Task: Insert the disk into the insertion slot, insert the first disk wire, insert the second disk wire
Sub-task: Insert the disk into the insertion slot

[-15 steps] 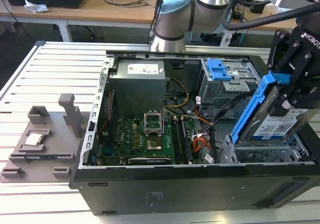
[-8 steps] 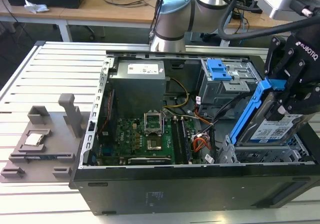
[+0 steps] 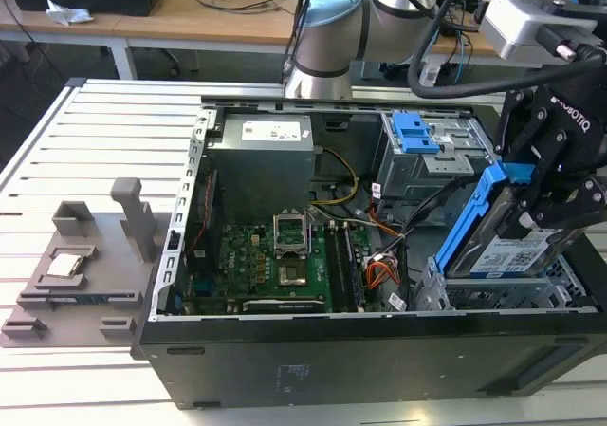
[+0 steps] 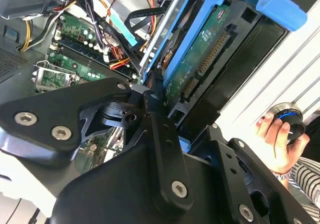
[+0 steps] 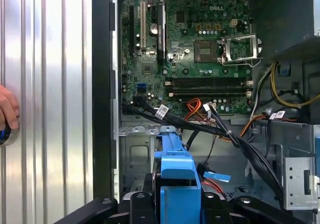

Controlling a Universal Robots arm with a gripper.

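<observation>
The gripper (image 3: 539, 215) clamps the disk (image 3: 495, 255) (blue-framed, tilted) just over the insertion slot (image 3: 438, 298).

Your hard drive (image 3: 500, 253) in its blue carrier (label side up) sits tilted, clamped between the fingers (image 4: 159, 124). The perforated silver drive cage (image 3: 438, 291) lies just below them.

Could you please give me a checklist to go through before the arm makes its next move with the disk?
1. Claw shut on the disk: ok.
2. Disk seated flat in the insertion slot: not ok; it is tilted, with its upper end raised.
3. Black cable bundle clear of the slot: cannot tell.
4. Person's hand outside the computer case: ok; it is over the slatted table.
</observation>
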